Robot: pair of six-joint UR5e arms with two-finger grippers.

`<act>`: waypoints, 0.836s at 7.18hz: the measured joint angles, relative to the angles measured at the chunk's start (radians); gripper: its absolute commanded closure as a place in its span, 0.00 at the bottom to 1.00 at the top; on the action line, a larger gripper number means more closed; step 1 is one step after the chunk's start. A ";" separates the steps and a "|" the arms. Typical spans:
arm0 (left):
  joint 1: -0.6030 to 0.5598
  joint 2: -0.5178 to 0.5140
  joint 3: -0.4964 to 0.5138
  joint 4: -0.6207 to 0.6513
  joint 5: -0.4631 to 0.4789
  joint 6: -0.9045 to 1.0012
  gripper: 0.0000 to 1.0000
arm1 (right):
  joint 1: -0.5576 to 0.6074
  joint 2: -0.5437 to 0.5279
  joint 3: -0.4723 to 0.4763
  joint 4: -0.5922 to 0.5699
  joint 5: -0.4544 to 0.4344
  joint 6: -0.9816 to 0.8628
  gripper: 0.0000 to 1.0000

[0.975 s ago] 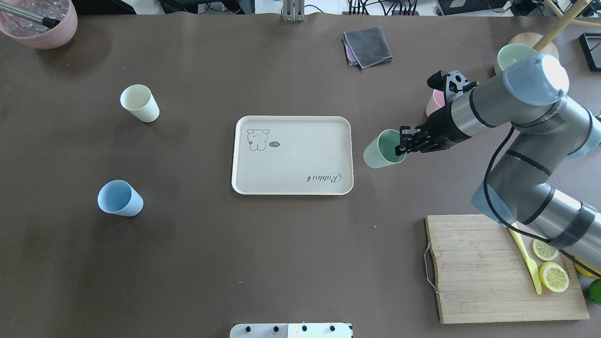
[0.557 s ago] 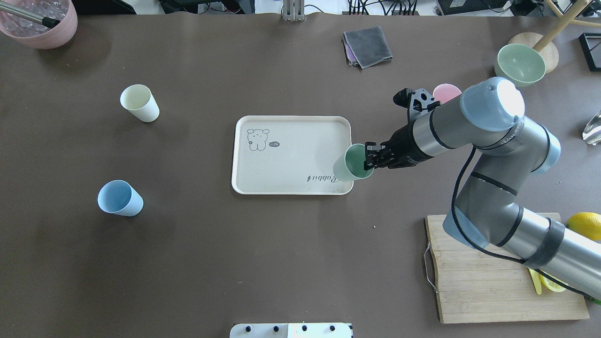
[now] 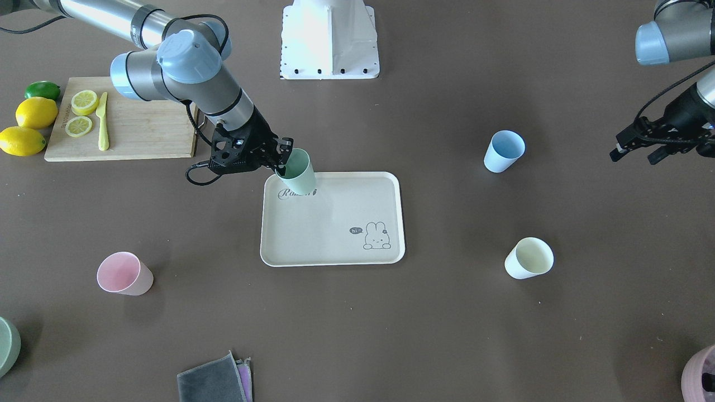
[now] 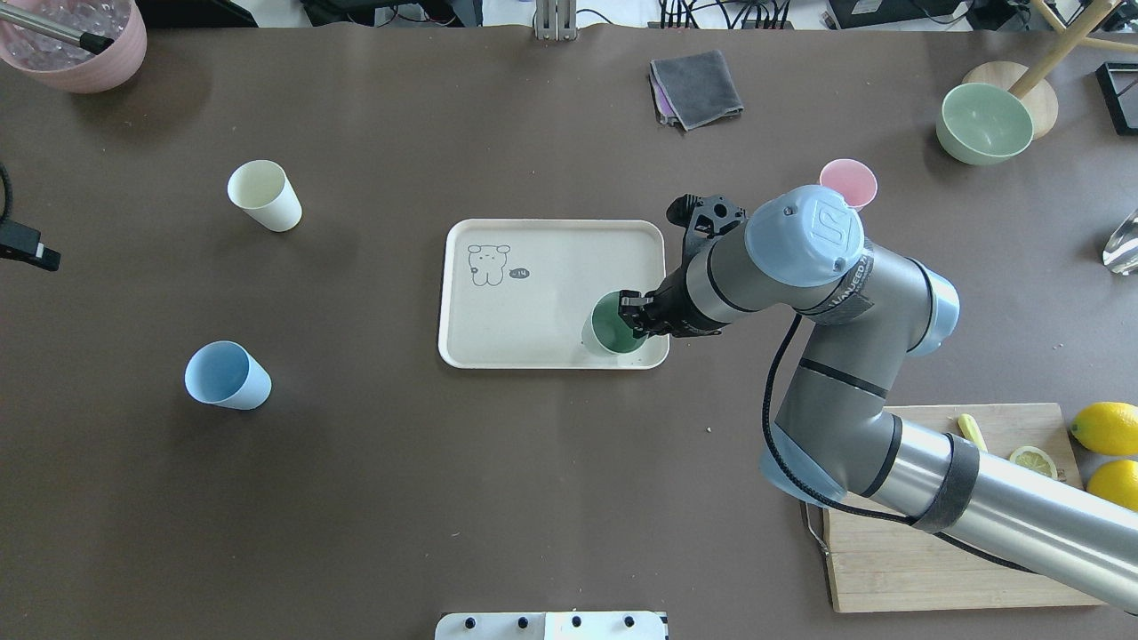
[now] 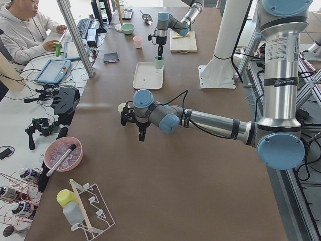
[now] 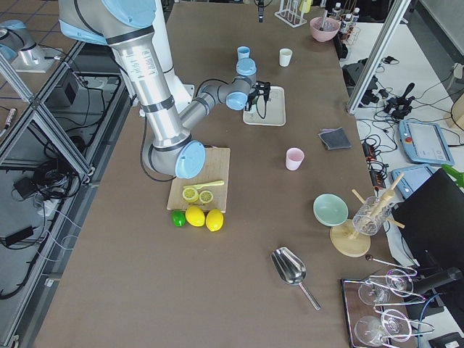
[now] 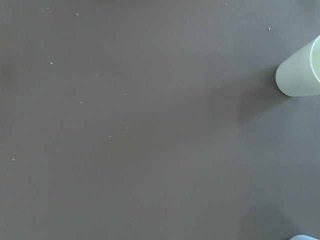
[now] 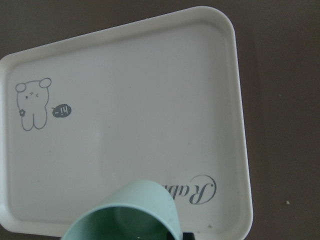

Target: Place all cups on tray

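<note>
Standing by the table, I saw the right arm's black two-finger pincer [image 4: 629,311] clamped on the rim of the small mint green tapered cup [image 4: 613,324], seemingly one finger inside the mouth and one outside. The cup hung from it at about 8 o'clock in the overhead view. It was over the beige rectangular tray with the bunny drawing [image 4: 551,284], in the tray's 4 o'clock corner, above the "Rabbit" lettering. Its long axis ran close to upright, mouth up, with a slight lean. Whether its base touched the tray I could not tell. The coming move, I judged, was a straight drop and a release. The cup looked matte, plain and empty. The left arm's pincer [image 3: 634,156] was well apart at the 9 o'clock side, spread and holding nothing. The light blue cup [image 4: 227,375], cream-yellow cup [image 4: 264,196] and pink cup [image 4: 847,182] stood on the brown table, off the tray.
</note>
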 measured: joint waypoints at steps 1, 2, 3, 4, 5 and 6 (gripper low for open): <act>0.044 0.009 -0.013 -0.043 0.010 -0.064 0.02 | 0.000 0.006 -0.007 -0.002 -0.006 0.003 0.00; 0.095 0.021 -0.021 -0.089 0.028 -0.125 0.02 | 0.000 0.010 -0.010 -0.002 -0.014 0.003 0.00; 0.154 0.026 -0.027 -0.129 0.059 -0.187 0.02 | 0.007 0.012 -0.008 -0.003 -0.016 -0.001 0.00; 0.210 0.027 -0.033 -0.160 0.094 -0.237 0.03 | 0.028 0.012 -0.003 -0.003 0.002 -0.005 0.00; 0.265 0.028 -0.037 -0.177 0.131 -0.268 0.03 | 0.065 0.008 0.000 -0.004 0.042 -0.015 0.00; 0.314 0.028 -0.040 -0.183 0.167 -0.285 0.07 | 0.099 0.000 0.000 -0.004 0.078 -0.030 0.00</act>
